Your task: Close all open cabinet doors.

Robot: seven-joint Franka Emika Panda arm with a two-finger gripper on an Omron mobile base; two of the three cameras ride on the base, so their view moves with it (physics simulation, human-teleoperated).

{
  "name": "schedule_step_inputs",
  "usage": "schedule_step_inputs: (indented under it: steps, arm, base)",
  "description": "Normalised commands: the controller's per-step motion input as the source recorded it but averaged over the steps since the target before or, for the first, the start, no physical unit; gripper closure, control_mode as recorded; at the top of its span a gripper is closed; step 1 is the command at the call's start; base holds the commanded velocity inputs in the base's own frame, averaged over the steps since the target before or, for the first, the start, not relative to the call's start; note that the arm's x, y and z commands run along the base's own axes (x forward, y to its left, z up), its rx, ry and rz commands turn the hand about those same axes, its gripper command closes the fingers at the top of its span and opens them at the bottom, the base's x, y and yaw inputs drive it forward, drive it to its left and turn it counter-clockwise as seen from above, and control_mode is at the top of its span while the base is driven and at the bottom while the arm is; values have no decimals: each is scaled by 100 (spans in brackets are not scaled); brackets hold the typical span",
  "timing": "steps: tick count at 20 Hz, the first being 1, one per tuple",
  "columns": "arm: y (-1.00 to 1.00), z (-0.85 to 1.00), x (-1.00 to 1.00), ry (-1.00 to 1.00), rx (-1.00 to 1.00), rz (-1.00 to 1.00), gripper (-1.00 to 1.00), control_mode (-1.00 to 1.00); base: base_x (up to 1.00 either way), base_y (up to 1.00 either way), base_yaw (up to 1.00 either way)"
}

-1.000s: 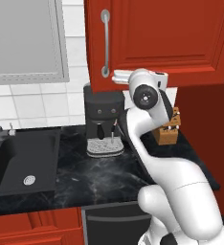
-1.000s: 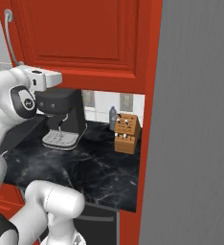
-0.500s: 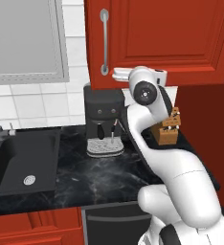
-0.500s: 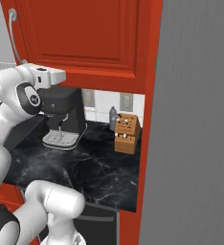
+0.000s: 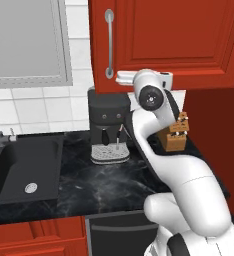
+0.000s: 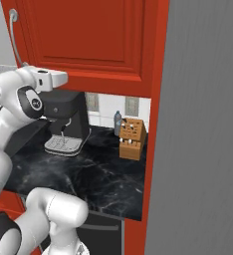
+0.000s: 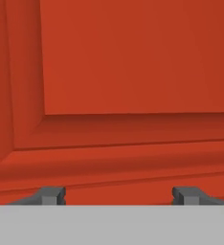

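Glossy red cabinet door (image 7: 133,57), raised rectangular panel, close before wide-parted, empty jaws (image 7: 118,195)

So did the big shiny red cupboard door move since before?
Yes. In the right base view the glossy red cabinet door has swung a little rightward: its silver handle now sits nearer the black coffee machine.

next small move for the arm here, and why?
Probably back away from the cabinet door. The gripper faces its lower panel close up, fingertips spread and holding nothing, and the door looks shut above the coffee machine.
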Motion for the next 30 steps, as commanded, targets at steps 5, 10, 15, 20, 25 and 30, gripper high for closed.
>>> schedule_step_inputs:
  steps: [5,10,15,20,25,30]
  arm:
    - [-11,6,-14,0,0,0,-100,-100]
    - [-23,8,-22,1,0,0,-100,-100]
    - [-13,13,-44,2,0,0,-100,-100]
    - [-13,16,-59,6,0,-1,-100,-100]
    - [-15,16,-73,17,0,0,-100,-100]
    - [-19,2,-91,21,2,0,-100,-100]
  base:
    - [0,0,0]
    - [0,0,0]
    - [0,0,0]
    - [0,0,0]
    - [0,0,0]
    - [0,0,0]
